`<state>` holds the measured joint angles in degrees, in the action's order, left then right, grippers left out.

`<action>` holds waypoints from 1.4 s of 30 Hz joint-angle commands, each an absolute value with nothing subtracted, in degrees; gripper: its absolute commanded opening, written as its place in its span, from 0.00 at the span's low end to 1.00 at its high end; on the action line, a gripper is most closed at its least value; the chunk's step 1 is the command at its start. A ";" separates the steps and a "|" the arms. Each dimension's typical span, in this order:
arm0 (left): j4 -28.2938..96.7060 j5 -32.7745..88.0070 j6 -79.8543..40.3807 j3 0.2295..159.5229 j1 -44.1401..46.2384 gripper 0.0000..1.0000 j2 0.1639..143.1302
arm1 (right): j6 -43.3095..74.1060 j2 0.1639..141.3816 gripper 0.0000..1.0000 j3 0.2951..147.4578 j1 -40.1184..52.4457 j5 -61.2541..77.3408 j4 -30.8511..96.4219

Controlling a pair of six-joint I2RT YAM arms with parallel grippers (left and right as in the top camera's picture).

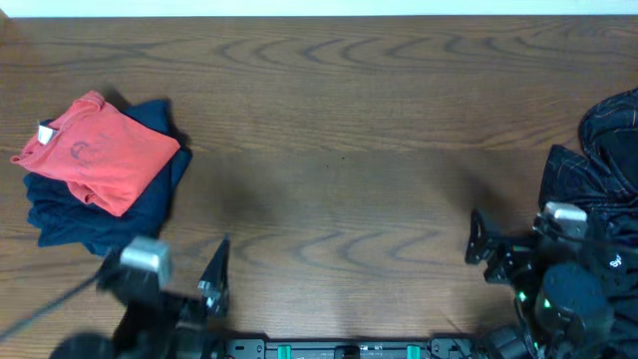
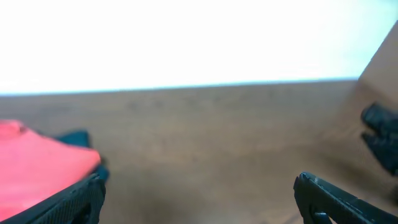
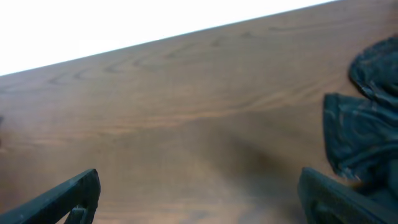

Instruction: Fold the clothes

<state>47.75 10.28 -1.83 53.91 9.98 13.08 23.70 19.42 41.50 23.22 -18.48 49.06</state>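
A folded red shirt [image 1: 95, 150] lies on top of a folded navy garment [image 1: 150, 194] at the table's left; both show in the left wrist view, red [image 2: 37, 162] and navy [image 2: 78, 138]. A crumpled dark patterned garment [image 1: 608, 165] lies at the right edge, also in the right wrist view [image 3: 364, 130]. My left gripper [image 1: 189, 284] is open and empty near the front edge, right of the folded pile. My right gripper [image 1: 498, 249] is open and empty at the front right, just left of the dark garment.
The wooden table [image 1: 349, 150] stretches between the folded pile and the crumpled garment. The arm bases [image 1: 349, 349] sit along the front edge. A white wall edge [image 1: 319, 8] runs behind the table's far side.
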 commanded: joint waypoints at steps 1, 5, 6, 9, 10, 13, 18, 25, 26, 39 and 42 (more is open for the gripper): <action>47.70 9.80 -1.10 53.47 10.22 0.98 7.70 | 24.38 18.37 0.99 40.86 24.12 -19.90 52.25; 47.83 9.80 -1.10 53.47 10.22 0.98 4.62 | 24.38 18.44 0.99 40.86 24.12 -19.92 57.60; 47.92 9.80 -1.10 53.47 10.22 0.98 4.45 | 24.38 18.44 0.99 40.86 24.12 -19.92 59.02; 47.92 9.78 -1.10 53.47 10.22 0.98 4.45 | 24.38 18.44 0.99 40.86 24.12 -19.90 62.81; 47.92 9.80 -1.10 53.47 10.22 0.98 4.45 | 24.38 18.44 0.99 40.86 24.12 -19.92 63.83; 47.92 9.80 -1.10 53.47 10.22 0.98 4.45 | 24.40 18.44 0.99 40.86 24.12 -19.92 66.72; 47.92 9.80 -1.10 53.47 10.22 0.98 4.45 | 24.40 18.28 0.99 40.84 24.10 -19.92 67.44; 47.92 9.80 -1.10 53.47 10.22 0.98 4.45 | 24.40 16.10 0.99 40.80 16.03 -19.90 67.37; 47.92 9.78 -1.10 53.47 10.22 0.98 4.45 | 24.38 15.55 0.99 40.77 14.28 -19.59 67.00; 47.92 9.80 -1.10 53.47 10.22 0.98 4.45 | 19.88 0.78 0.99 20.49 4.32 -15.42 36.34; 47.92 9.80 -1.10 53.47 10.22 0.98 4.45 | 16.84 0.27 0.99 13.15 4.34 -13.47 25.06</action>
<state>48.16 10.26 -1.45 53.69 9.98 4.60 20.67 0.86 17.82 4.91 -16.12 28.91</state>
